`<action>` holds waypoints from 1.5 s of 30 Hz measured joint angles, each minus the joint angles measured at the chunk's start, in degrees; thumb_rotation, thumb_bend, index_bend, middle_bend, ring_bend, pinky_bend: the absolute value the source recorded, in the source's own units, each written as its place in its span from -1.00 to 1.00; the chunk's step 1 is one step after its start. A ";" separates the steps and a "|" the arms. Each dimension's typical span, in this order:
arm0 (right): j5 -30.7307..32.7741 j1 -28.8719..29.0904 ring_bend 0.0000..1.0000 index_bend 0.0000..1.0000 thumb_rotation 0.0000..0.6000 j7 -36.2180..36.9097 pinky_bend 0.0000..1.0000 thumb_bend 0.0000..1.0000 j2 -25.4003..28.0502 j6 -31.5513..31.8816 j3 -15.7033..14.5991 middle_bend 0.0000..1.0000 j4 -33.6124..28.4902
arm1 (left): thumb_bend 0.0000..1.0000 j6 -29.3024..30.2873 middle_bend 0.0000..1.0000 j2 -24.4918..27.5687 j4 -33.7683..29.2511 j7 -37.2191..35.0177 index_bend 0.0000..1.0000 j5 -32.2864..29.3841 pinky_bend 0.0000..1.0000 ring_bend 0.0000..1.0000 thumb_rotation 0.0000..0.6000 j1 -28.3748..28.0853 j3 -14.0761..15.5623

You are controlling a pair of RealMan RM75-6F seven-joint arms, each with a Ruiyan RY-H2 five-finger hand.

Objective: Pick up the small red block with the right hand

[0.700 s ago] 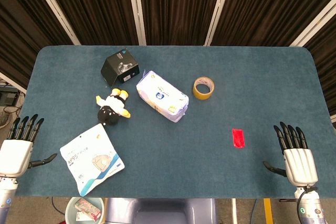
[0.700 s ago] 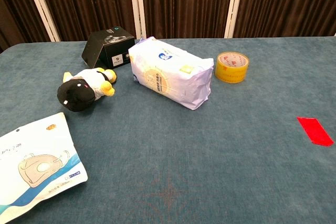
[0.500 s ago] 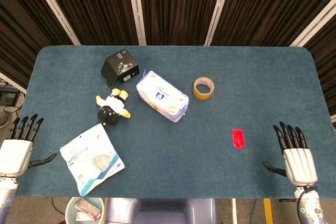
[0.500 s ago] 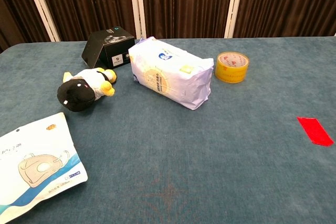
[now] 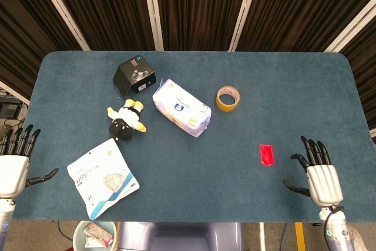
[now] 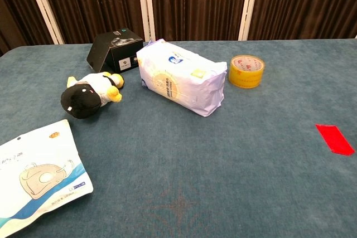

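The small red block [image 5: 267,154] lies flat on the blue table, right of centre; the chest view shows the block [image 6: 334,139] at its right edge. My right hand [image 5: 318,176] hovers at the table's near right edge, fingers spread and empty, some way right of the block. My left hand [image 5: 13,167] sits off the near left corner, fingers apart, holding nothing. Neither hand appears in the chest view.
A white tissue pack [image 5: 181,107] lies mid-table, with a yellow tape roll [image 5: 227,98] to its right. A black box [image 5: 134,74] and a penguin plush [image 5: 124,121] sit to the left. A mask packet [image 5: 103,177] rests near the front-left edge. The table [image 5: 305,92] is bare around the block.
My right hand has shifted left, toward the red block. My left hand has drifted left and outward. The objects have not moved.
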 measured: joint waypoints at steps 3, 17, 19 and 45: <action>0.61 0.81 -1.00 0.10 1.00 -0.36 -1.00 -0.72 -3.21 -0.54 0.80 -0.95 3.57 | -1.00 -0.05 -1.00 -0.44 0.80 0.81 -1.00 -0.90 -1.00 -1.00 -0.02 -0.09 -0.56; 1.04 4.07 -1.00 0.15 1.00 0.92 -1.00 -0.55 -14.41 -4.14 0.36 -0.89 18.96 | -1.00 -2.64 -1.00 -1.69 0.38 4.14 -1.00 -1.57 -1.00 -1.00 -0.03 -0.94 0.08; 0.68 4.17 -1.00 0.11 1.00 1.14 -1.00 -0.54 -15.56 -4.13 -0.22 -0.93 20.24 | -1.00 -2.84 -1.00 -1.60 0.27 4.10 -1.00 -1.64 -1.00 -1.00 -0.03 -0.98 0.15; 0.06 8.83 -1.00 0.00 1.00 0.08 -1.00 -0.50 -21.40 -8.81 -1.27 -1.00 32.44 | -1.00 -3.99 -1.00 -2.05 0.24 4.25 -1.00 -2.71 -1.00 -1.00 -0.01 -1.67 -0.21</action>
